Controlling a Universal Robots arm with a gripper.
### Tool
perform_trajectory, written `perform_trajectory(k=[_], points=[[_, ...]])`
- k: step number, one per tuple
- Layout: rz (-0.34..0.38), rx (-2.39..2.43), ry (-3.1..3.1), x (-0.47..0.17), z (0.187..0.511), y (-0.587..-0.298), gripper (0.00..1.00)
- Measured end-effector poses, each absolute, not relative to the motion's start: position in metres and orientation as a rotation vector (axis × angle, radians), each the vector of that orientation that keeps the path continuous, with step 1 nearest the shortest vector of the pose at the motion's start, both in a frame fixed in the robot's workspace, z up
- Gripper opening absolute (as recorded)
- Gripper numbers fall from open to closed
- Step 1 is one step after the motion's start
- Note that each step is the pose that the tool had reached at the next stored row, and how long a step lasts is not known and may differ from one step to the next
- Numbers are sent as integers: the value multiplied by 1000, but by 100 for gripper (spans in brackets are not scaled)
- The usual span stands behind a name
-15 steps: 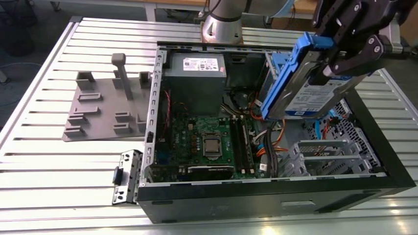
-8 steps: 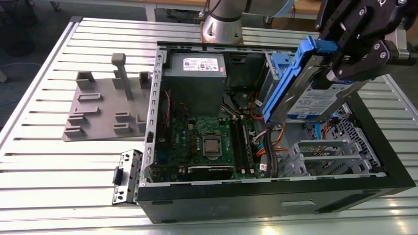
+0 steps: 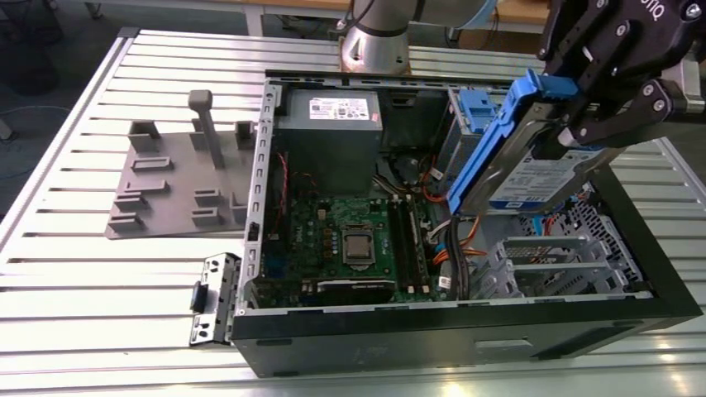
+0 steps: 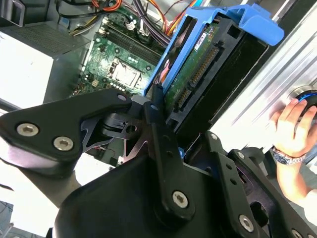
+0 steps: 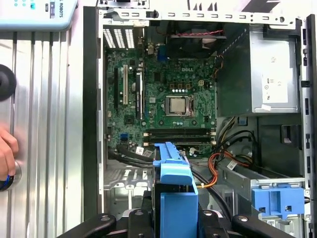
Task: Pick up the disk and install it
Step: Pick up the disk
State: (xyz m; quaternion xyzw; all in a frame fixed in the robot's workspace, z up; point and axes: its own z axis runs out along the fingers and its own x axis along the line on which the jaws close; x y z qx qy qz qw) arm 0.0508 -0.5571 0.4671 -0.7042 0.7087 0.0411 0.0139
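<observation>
In the exterior view the disk (image 3: pixel 531 169), a silver-grey drive with a white-and-blue label in a blue plastic frame, hangs tilted over the open computer case (image 3: pixel 464 331), towards the exterior view's right. My gripper (image 3: pixel 576 114) is shut on its upper end. The second wrist view shows the disk (image 4: pixel 198 74) from its green circuit-board side, with a black finger (image 4: pixel 159 124) pressed against its edge. In the first wrist view the blue frame of the disk (image 5: pixel 172 183) stands upright between my fingers, above the case's cables and metal drive cage (image 5: pixel 124 183).
Inside the case are the motherboard (image 3: pixel 342 240), a grey power supply box (image 3: pixel 331 124), orange cables (image 3: pixel 458 240) and a blue bracket (image 3: pixel 477 112). A grey plastic fixture (image 3: pixel 182 178) lies on the slatted table at the exterior view's left. A person's hand (image 4: pixel 292 124) rests beside the case.
</observation>
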Motion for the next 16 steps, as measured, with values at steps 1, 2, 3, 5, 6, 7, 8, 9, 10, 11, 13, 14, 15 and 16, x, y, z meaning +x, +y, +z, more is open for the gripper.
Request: perform_trajectory(k=[1, 2, 3, 5, 6, 7, 8, 9, 10, 11, 13, 14, 15, 16], points=[[128, -2193, 2207, 51, 467, -558, 36], [128, -2193, 2207, 51, 467, -560, 36], [128, -2193, 2207, 51, 466, -562, 36], [128, -2193, 2207, 52, 466, -566, 36], [129, -2192, 2207, 52, 465, -569, 36], [129, -2192, 2206, 52, 465, -571, 36], [131, -2192, 2206, 53, 465, -574, 36], [132, -2191, 2205, 53, 464, -577, 36], [135, -2190, 2204, 53, 464, -579, 36], [138, -2188, 2202, 54, 463, -581, 36], [146, -2184, 2198, 55, 462, -584, 36], [149, -2183, 2196, 56, 462, -586, 36], [153, -2181, 2194, 58, 461, -588, 36], [155, -2180, 2194, 60, 461, -589, 36]])
